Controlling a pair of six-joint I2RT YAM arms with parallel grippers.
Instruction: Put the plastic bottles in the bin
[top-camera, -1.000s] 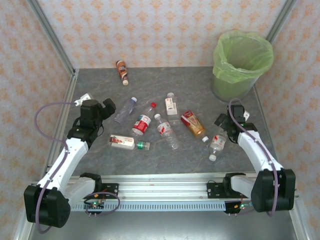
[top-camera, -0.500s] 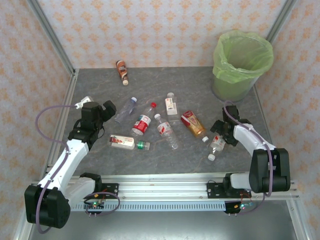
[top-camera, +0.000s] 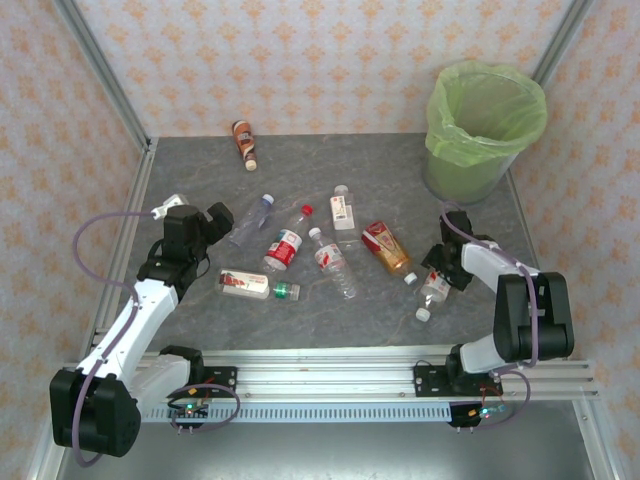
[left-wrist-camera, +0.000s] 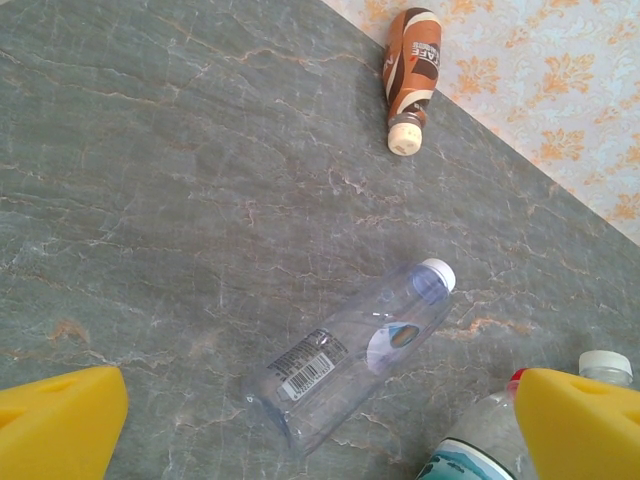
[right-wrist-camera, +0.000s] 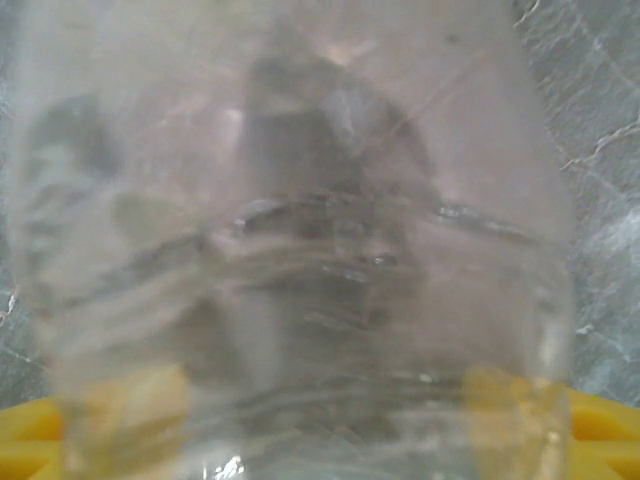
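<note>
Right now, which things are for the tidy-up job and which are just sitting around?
For the job: bin; brown bottle; orange bottle; red-label bottle; green-capped bottle; white-label bottle; bluish clear bottle; middle clear bottle; rightmost clear bottle.

Just sitting around: table; patterned walls; metal rail.

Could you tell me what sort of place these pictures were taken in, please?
Probably a lab-style robot test cell: two arms are bolted to an aluminium rail at the edge of a grey marbled tabletop, patterned panels wall it in, and plastic bottles lie scattered near a lined bin.
</note>
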